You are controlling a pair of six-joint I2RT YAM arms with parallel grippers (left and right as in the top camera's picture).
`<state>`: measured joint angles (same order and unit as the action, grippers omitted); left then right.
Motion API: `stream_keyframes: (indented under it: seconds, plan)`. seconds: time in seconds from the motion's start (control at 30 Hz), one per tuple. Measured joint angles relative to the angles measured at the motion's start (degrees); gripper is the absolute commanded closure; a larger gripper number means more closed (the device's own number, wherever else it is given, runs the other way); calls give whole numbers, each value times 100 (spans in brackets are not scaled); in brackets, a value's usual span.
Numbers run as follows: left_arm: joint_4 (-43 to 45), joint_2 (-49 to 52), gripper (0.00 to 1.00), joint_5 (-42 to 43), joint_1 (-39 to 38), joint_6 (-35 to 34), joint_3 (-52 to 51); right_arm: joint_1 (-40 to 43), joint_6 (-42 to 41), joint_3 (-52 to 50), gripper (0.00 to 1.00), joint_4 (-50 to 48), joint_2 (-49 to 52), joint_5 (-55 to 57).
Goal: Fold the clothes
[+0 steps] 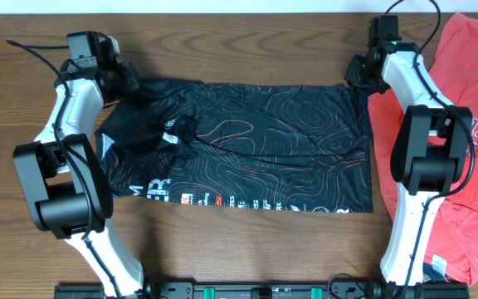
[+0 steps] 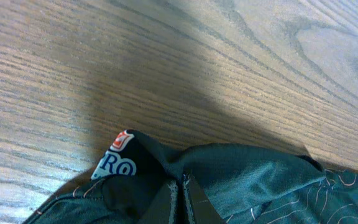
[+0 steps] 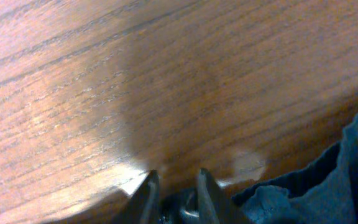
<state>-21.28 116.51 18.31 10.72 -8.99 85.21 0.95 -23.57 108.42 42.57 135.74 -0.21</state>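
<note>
The black jersey point(image 1: 289, 141) with orange contour lines lies spread across the table, with its lettering along the front edge. My left gripper point(image 1: 131, 83) is at its far left corner. In the left wrist view the fingers point(image 2: 182, 190) are shut on a fold of the jersey point(image 2: 260, 180), next to a white logo patch point(image 2: 114, 163). My right gripper point(image 1: 359, 76) is at the far right corner. In the right wrist view its fingers point(image 3: 177, 180) stand a narrow gap apart with dark cloth between them. More of the jersey point(image 3: 328, 180) lies just to their right.
Red T-shirts point(image 1: 471, 124) lie heaped at the right edge of the table, partly under the right arm. Bare wooden table point(image 1: 247, 41) runs behind the jersey and also in front of it point(image 1: 247, 249).
</note>
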Motion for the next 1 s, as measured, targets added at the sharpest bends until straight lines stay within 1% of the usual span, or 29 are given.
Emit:
stream_keyframes:
  seconds: [0.07, 0.37, 0.63, 0.73, 0.87, 1.0]
  plan:
    - [-24, 0, 94, -2, 0, 0, 0, 0, 7, 0, 99, 0, 0, -2]
    - [-15, 0, 94, 0, 0, 0, 0, 0, 11, 0, 99, 9, 2, 2]
    - [-170, -83, 94, 0, 0, 0, 0, 0, 11, 0, 99, 402, -9, 0]
    - [-339, -326, 94, -2, 0, 0, 0, 2, 11, 0, 99, 643, -81, 0]
    - [-820, -870, 94, 33, 0, -2, 2, 24, 11, -4, 99, 1001, -323, -2]
    - [-1353, -1119, 94, 70, 7, -2, 4, 90, 11, -4, 99, 1390, -741, 28]
